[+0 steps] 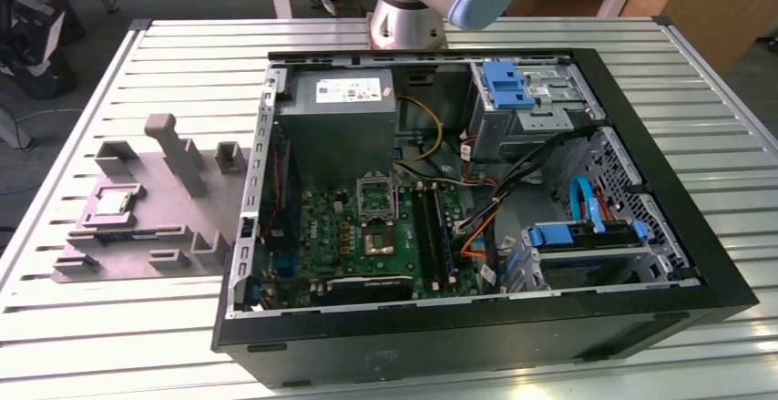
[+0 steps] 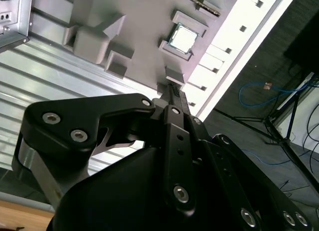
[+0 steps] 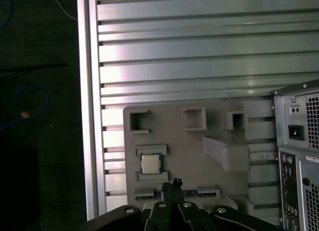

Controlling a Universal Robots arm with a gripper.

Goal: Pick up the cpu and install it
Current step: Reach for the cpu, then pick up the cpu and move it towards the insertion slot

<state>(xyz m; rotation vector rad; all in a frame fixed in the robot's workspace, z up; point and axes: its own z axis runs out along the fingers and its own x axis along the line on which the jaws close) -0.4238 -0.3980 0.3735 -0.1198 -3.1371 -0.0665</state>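
Currently cpu seated in a pocket of the grey tray, exterior view's left of the open computer case, gripper clenched, empty, clear above the tray, touching nothing, bare slatted table beyond the tray's edges.

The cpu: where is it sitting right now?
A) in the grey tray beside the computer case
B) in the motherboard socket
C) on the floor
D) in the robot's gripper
A: the cpu lies in a recess of the grey tray, at the exterior view's left of the open computer case.
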